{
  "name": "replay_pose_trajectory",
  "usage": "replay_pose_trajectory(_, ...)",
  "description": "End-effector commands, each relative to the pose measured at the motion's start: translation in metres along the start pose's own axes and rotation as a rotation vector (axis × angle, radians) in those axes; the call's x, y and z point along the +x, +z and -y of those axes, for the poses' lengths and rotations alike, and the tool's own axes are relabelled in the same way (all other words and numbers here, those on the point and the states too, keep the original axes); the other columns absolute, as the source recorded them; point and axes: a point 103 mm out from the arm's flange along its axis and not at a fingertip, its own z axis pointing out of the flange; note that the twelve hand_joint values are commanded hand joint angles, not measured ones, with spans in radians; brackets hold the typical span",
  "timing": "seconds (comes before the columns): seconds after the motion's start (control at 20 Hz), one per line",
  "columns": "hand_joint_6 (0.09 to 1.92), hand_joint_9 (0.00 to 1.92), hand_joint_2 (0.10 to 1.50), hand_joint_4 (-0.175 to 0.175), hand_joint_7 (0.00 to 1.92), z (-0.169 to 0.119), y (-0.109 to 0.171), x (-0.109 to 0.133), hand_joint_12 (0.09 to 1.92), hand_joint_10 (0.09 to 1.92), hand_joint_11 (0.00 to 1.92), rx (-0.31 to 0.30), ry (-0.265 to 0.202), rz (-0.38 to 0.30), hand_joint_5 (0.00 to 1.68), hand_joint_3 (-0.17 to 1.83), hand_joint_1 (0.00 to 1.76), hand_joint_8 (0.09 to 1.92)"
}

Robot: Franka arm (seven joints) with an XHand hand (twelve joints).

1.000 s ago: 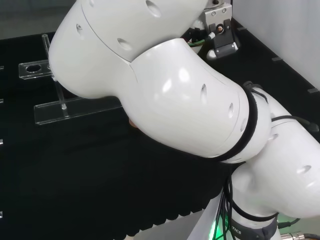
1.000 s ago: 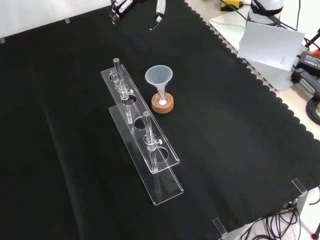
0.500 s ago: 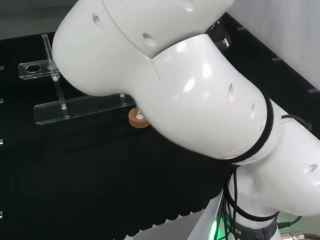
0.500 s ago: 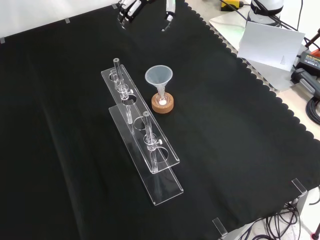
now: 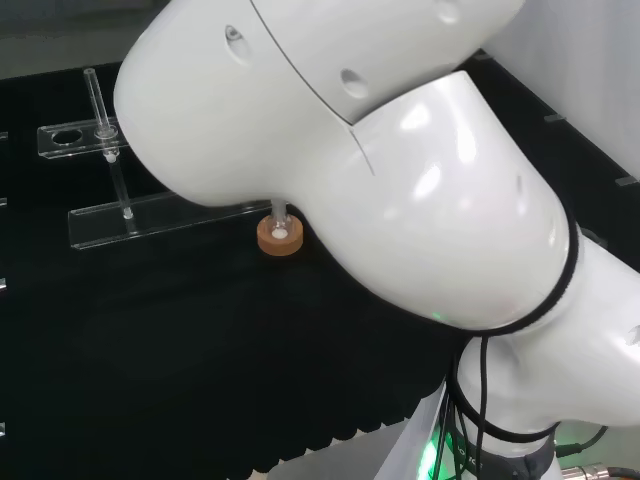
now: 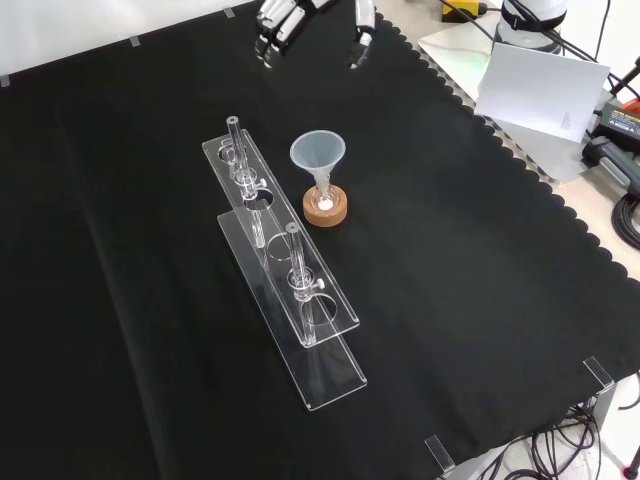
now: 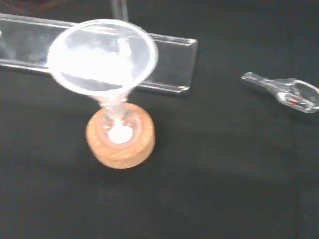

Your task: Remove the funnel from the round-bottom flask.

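A clear funnel (image 6: pixel 318 153) stands upright with its stem in the neck of a small round-bottom flask (image 7: pixel 118 130). The flask rests in a cork ring (image 6: pixel 326 208) near the middle of the cloth, with a white spot at its bottom. In the wrist view the funnel (image 7: pixel 102 57) and cork ring (image 7: pixel 119 142) are close and large. The head view has the cork ring (image 5: pixel 279 236) just below the arm's big white link. The hand (image 6: pixel 278 20) hangs at the top edge of the front view, well beyond the funnel, fingers straight and thumb spread apart, holding nothing.
A clear acrylic tube rack (image 6: pixel 285 275) with two upright tubes stands right beside the cork ring, on its left in the front view. Paper and cables lie off the cloth's right edge.
The hand has come further into the front view, down and to the right, nearer the funnel. In the head view the arm's links have swung aside and uncovered the cork ring.
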Motion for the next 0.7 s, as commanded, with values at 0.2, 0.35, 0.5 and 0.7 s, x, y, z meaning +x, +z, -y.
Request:
replay_pose_trajectory(0.2,0.09,0.17,0.69,-0.048,0.0,-0.004,0.017,0.034,1.52,0.83,0.21,0.016,-0.04,0.024,0.16,0.4,0.59,0.47)
replay_pose_trajectory(0.35,0.09,0.17,0.68,-0.051,0.0,-0.013,0.031,0.032,1.53,0.84,0.21,0.033,-0.037,0.038,0.16,0.38,0.6,0.51)
replay_pose_trajectory(0.5,0.09,0.2,0.67,-0.054,0.0,-0.02,0.04,0.035,1.53,0.84,0.22,0.038,-0.049,0.049,0.17,0.37,0.61,0.54)
replay_pose_trajectory(0.7,0.09,0.23,0.67,-0.057,0.0,-0.033,0.053,0.042,1.52,0.83,0.23,0.051,-0.064,0.056,0.17,0.36,0.63,0.58)
